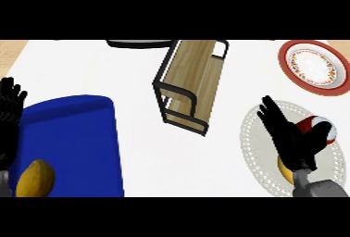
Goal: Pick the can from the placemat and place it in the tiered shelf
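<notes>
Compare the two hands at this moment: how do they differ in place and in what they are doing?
The right hand is over the white placemat, its thumb against the red-and-white can; the left hand rests at the view's left edge by the blue mat, touching nothing. The right hand lies nearer the tiered shelf than the left. Both are black, with straight fingers.

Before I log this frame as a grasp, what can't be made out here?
- Red-and-white can, head view: left part hidden by the right hand; contact unclear.
- Yellow object on the white round placemat: mostly under that hand's wrist.
- Dark round item: cut off at the top edge.
</notes>
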Controlling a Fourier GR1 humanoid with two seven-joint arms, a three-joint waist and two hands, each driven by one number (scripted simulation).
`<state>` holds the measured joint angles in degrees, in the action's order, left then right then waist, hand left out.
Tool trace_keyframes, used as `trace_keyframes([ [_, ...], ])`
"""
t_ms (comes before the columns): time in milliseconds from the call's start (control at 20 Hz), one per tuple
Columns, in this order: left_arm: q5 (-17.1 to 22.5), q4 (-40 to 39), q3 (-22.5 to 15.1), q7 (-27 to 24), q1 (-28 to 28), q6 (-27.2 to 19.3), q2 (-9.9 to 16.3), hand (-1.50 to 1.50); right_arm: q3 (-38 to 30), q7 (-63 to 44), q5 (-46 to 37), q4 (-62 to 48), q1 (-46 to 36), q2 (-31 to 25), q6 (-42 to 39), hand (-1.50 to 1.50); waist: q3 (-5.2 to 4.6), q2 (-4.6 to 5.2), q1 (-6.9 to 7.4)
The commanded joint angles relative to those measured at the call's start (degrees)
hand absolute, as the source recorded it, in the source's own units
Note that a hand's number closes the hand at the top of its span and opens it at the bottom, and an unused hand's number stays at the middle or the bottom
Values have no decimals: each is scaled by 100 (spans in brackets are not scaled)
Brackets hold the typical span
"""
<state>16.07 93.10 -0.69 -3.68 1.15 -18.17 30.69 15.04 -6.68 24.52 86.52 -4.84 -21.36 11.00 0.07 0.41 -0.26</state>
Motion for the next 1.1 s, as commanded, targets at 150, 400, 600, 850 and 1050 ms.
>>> trace_keyframes([
  [150,-8,6,-269,275,311,-85,-295,0,376,157,663,618,-1041,-738,-2638,150,14,-19,160],
  [400,15,-30,-559,640,454,-47,-480,0,-505,501,1892,-321,-1461,-1523,-4422,-150,17,49,137],
  [600,-130,-106,-830,663,564,-218,-796,0,-868,799,2695,-1084,-1857,-1997,-6046,-150,21,88,183],
  [850,-107,-5,-780,650,399,-128,-728,0,-1075,1018,2414,-1359,-2240,-3011,-8072,-150,10,29,212],
  [1050,-125,-20,-794,644,433,-211,-836,0,-1317,1080,1657,-759,-2551,-3482,-8683,-150,20,-3,152],
])
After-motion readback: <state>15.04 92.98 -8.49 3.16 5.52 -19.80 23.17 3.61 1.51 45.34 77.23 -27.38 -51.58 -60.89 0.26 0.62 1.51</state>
